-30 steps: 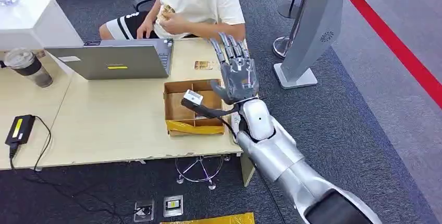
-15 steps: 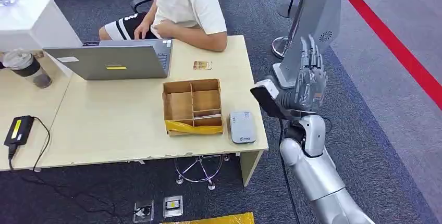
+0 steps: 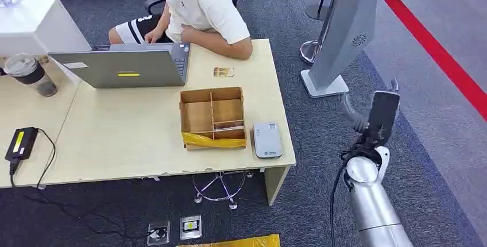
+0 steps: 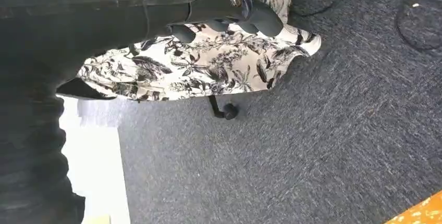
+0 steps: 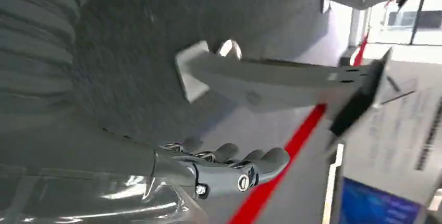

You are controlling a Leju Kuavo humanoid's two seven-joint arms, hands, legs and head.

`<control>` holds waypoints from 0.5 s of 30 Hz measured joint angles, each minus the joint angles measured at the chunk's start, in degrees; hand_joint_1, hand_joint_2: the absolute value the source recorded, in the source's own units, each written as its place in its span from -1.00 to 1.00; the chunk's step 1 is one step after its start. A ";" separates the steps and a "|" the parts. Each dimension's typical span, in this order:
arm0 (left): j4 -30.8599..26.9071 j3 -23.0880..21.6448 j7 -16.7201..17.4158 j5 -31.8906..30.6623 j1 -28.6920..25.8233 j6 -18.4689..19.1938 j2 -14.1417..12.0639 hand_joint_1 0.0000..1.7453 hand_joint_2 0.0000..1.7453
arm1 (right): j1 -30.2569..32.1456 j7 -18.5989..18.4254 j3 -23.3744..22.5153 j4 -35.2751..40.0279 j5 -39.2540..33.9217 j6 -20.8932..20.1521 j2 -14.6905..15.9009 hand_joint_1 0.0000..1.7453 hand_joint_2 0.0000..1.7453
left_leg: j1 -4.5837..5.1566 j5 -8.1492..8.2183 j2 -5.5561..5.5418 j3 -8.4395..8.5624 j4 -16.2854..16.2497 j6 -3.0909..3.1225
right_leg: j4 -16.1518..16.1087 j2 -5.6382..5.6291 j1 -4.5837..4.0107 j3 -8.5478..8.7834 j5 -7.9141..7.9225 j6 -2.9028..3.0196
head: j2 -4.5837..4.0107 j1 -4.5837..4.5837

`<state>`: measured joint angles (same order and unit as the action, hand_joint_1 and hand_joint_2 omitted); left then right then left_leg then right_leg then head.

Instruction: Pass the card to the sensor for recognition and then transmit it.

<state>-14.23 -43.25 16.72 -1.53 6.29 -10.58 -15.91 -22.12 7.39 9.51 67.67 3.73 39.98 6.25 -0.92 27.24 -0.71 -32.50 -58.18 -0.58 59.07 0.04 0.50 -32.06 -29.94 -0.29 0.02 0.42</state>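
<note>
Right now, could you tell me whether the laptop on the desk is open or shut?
Open: the laptop has its lid raised, back toward the camera.

Beige table [image 3: 132, 138], laptop [image 3: 123, 66], divided box [image 3: 212, 118], sensor [image 3: 267, 140], card [image 3: 223, 72]

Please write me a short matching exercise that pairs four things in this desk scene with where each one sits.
Things:
1. laptop
2. grey card reader
3. cardboard box
4. right hand

Places:
A. over the carpet, off the desk's right end
B. middle of the desk, with divided compartments
C. on the desk's front right corner, beside the box
D. at the back of the desk, in front of the seated person

Pairs: 1-D, 2-C, 3-B, 4-A
</note>
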 joint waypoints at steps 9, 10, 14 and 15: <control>0.00 0.04 0.31 -0.15 0.03 -0.15 0.00 -1.00 1.00 | 2.38 8.16 -6.67 1.97 -0.51 0.02 -1.77 -1.00 1.00 | -0.01 0.00 0.00 -0.01 0.00 0.00 | 0.01 0.00 -0.01 0.01 0.00 0.00 | 0.00 0.00; 0.00 0.04 0.39 -0.15 0.03 -0.15 0.02 -1.00 1.00 | 2.82 9.84 -7.48 3.02 2.14 0.02 -2.58 -1.00 1.00 | -0.01 0.00 0.00 -0.01 0.00 0.00 | 0.02 0.00 -0.01 0.01 0.00 0.00 | 0.00 -0.02; 0.00 0.04 0.41 -0.13 0.04 -0.04 0.07 -1.00 1.00 | 4.40 16.00 -9.03 9.51 19.92 0.02 -6.69 -1.00 1.00 | -0.03 0.00 0.01 0.01 0.01 0.00 | 0.03 -0.01 -0.03 0.03 0.00 0.00 | 0.00 0.00; 0.00 0.04 0.41 -0.11 0.04 0.07 0.09 -1.00 1.00 | 4.86 17.34 -9.03 11.09 25.67 0.02 -7.74 -1.00 1.00 | -0.03 0.00 0.00 0.01 0.01 0.00 | 0.04 0.00 -0.04 0.03 0.00 0.01 | 0.00 -0.02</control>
<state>-14.23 -43.21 17.14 -1.64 6.33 -10.51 -15.82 -17.26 24.73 0.48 78.76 29.40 40.00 -1.49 -0.95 27.24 -0.71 -32.49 -58.17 -0.58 59.11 0.05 0.46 -32.03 -29.94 -0.29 0.02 0.39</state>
